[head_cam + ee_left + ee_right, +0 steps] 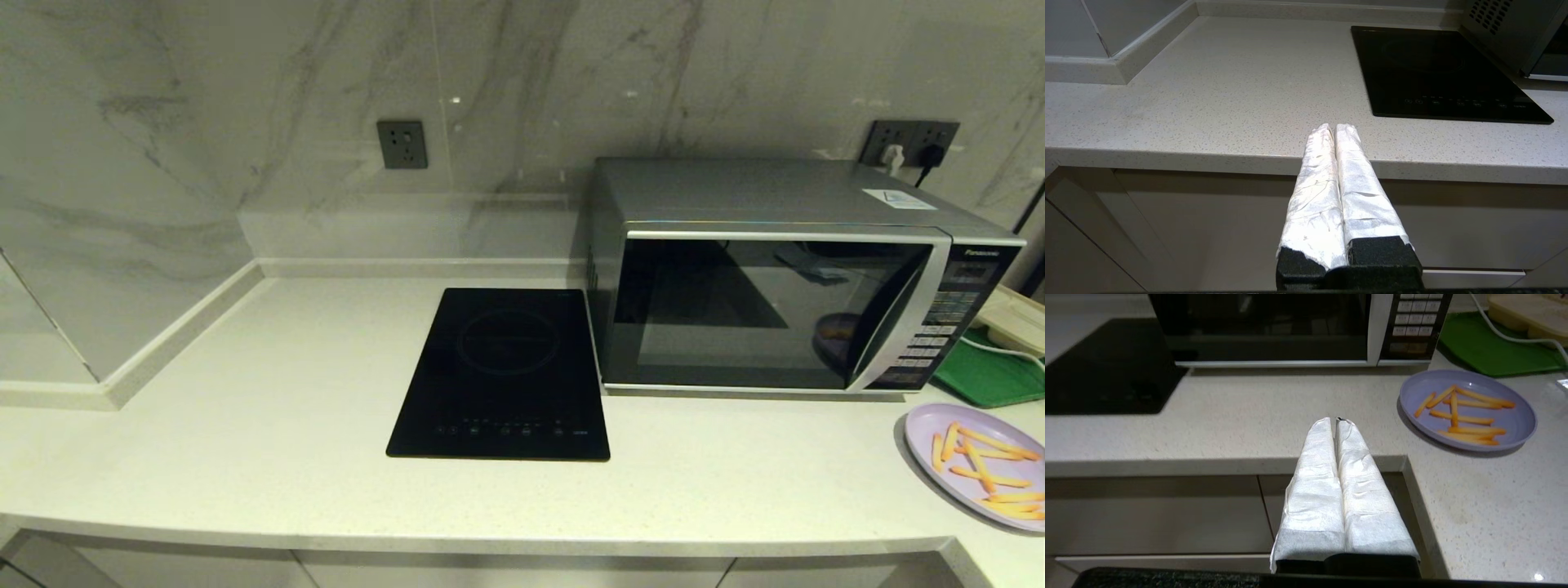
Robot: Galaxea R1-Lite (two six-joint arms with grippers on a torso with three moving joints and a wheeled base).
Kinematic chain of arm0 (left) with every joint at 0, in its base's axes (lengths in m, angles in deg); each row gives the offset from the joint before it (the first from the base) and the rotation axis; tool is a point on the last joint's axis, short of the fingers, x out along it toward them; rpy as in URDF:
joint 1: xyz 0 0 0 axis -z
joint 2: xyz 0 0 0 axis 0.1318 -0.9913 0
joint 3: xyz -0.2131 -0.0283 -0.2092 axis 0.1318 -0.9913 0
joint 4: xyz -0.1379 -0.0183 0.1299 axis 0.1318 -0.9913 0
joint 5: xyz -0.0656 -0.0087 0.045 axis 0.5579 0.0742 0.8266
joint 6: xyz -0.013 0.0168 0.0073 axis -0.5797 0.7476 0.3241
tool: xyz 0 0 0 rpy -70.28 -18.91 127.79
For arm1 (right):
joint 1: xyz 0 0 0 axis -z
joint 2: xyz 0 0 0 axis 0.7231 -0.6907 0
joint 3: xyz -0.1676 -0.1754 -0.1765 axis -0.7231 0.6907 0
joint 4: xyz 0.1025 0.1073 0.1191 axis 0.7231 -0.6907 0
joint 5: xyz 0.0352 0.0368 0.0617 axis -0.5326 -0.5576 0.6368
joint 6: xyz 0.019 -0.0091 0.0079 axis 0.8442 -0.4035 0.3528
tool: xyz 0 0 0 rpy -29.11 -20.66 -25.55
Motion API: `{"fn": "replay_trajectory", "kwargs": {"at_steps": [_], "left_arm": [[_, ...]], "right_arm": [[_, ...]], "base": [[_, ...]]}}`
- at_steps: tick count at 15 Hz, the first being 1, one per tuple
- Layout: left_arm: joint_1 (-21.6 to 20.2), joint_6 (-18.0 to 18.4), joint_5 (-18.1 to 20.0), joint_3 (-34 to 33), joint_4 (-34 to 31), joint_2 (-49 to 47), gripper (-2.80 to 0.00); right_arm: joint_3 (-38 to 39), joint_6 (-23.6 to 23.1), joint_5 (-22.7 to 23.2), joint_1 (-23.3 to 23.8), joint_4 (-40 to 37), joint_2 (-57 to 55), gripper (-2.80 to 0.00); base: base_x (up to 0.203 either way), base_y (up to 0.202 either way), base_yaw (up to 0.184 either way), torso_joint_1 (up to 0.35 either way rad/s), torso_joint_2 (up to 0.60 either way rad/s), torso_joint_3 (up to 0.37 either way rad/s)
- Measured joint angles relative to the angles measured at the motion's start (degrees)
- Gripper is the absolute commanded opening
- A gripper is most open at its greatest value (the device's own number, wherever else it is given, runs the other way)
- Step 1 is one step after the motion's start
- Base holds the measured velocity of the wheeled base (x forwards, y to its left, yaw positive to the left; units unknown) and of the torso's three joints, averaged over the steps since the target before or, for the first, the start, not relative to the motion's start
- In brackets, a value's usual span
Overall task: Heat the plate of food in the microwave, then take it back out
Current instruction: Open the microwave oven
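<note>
A pale lilac plate of food [980, 465] with orange fry sticks lies on the counter, in front and to the right of the microwave; the right wrist view shows this plate [1468, 410] too. The silver microwave [784, 278] stands at the back right with its dark glass door closed. My right gripper [1336, 420] is shut and empty, held back over the counter's front edge, left of the plate. Also shut and empty, my left gripper [1334, 127] hovers at the counter's front edge, left of the hob. Neither arm shows in the head view.
A flat black induction hob [502, 371] is set into the counter left of the microwave. A green tray [992, 376] with a cream object and white cable lies right of the microwave. The counter turns a corner near the plate [1406, 459]. Wall sockets sit on the marble backsplash.
</note>
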Motion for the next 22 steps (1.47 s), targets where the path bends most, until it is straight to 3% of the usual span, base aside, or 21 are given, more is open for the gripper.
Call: {"fn": "replay_trajectory", "kwargs": {"at_steps": [3, 5, 9, 13, 14, 19, 22], "left_arm": [[0.0, 0.0, 0.0, 0.0, 0.0, 0.0, -2.80], [0.0, 0.0, 0.0, 0.0, 0.0, 0.0, -2.80], [0.0, 0.0, 0.0, 0.0, 0.0, 0.0, -2.80], [0.0, 0.0, 0.0, 0.0, 0.0, 0.0, -2.80], [0.0, 0.0, 0.0, 0.0, 0.0, 0.0, -2.80], [0.0, 0.0, 0.0, 0.0, 0.0, 0.0, -2.80], [0.0, 0.0, 0.0, 0.0, 0.0, 0.0, -2.80]], "right_arm": [[-9.6, 1.6, -1.7, 0.0, 0.0, -10.8, -2.80], [-15.7, 1.2, -6.3, 0.0, 0.0, -20.5, -2.80], [-25.6, -3.6, -26.0, -1.0, 3.8, -44.9, -2.80], [-30.6, -5.9, -46.3, -5.2, 16.0, -68.1, -2.80], [-31.6, -6.0, -49.7, -6.3, 19.0, -73.4, 0.00], [-36.8, -4.4, -62.4, -14.2, 31.5, -93.5, 0.00], [-41.6, -4.3, -64.1, -15.9, 32.2, -99.4, 0.00]], "base": [[0.000, 0.000, 0.000, 0.000, 0.00, 0.000], [0.000, 0.000, 0.000, 0.000, 0.00, 0.000], [0.000, 0.000, 0.000, 0.000, 0.00, 0.000], [0.000, 0.000, 0.000, 0.000, 0.00, 0.000], [0.000, 0.000, 0.000, 0.000, 0.00, 0.000], [0.000, 0.000, 0.000, 0.000, 0.00, 0.000], [0.000, 0.000, 0.000, 0.000, 0.00, 0.000]]}}
